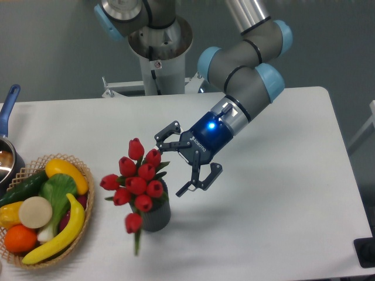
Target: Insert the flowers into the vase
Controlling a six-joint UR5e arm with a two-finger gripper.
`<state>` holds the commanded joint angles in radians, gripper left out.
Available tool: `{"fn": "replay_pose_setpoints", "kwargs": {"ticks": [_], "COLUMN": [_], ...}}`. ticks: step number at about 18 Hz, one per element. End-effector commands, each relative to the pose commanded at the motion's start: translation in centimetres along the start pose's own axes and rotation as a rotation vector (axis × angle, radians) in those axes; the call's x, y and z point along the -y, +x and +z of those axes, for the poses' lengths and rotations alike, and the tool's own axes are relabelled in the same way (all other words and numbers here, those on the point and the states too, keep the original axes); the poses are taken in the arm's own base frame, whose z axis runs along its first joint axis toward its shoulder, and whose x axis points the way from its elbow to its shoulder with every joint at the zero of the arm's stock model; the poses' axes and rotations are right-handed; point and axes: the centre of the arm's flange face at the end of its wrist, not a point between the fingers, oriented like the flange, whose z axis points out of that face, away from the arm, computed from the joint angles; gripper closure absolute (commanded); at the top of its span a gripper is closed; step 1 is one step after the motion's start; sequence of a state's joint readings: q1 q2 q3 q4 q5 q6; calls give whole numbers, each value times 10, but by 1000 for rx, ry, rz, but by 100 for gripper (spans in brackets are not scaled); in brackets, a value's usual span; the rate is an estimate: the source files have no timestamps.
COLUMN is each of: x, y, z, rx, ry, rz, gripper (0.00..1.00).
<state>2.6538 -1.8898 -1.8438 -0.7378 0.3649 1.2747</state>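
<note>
The flowers [136,182] sit in the vase [156,214], right of the basket [88,199].

One vase [156,215], dark grey, stands on one white table [281,193]. One bunch of flowers [136,181] holds about nine red tulip buds that can be counted; others may be hidden behind them. One woven basket [82,206] contains one orange, one white round piece, two yellow bananas or banana-like pieces, one further yellow piece, one leafy green item, and one dark green cucumber; items beneath cannot be counted. One pot with one blue handle [8,104] sits at the left edge. One robot arm carries one gripper [186,163] with two fingers.
</note>
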Motion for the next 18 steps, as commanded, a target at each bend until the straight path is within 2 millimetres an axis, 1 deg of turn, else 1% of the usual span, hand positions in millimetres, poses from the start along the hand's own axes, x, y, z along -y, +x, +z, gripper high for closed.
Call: {"fn": "replay_pose_setpoints", "kwargs": {"ticks": [2, 4, 6, 9, 11, 13, 14, 15, 16, 18], "x": [-6, -14, -16, -11, -3, 9, 15, 20, 23, 23], "y": [-2, -10, -7, -1, 10, 17, 20, 22, 22, 19], "z": [-2, -18, -21, -33, -44, -54, -60, -71, -86, -109], "rx": [7, 36, 46, 91, 127, 167, 192, 229, 279, 359], "ry": [-14, -15, -31, -117, -178, -239, -282, -336, -398, -523], "rz": [-8, -20, -23, -5, 16, 45, 58, 69, 77, 82], "gripper": [0, 0, 0, 0, 0, 0, 0, 0, 0, 0]}}
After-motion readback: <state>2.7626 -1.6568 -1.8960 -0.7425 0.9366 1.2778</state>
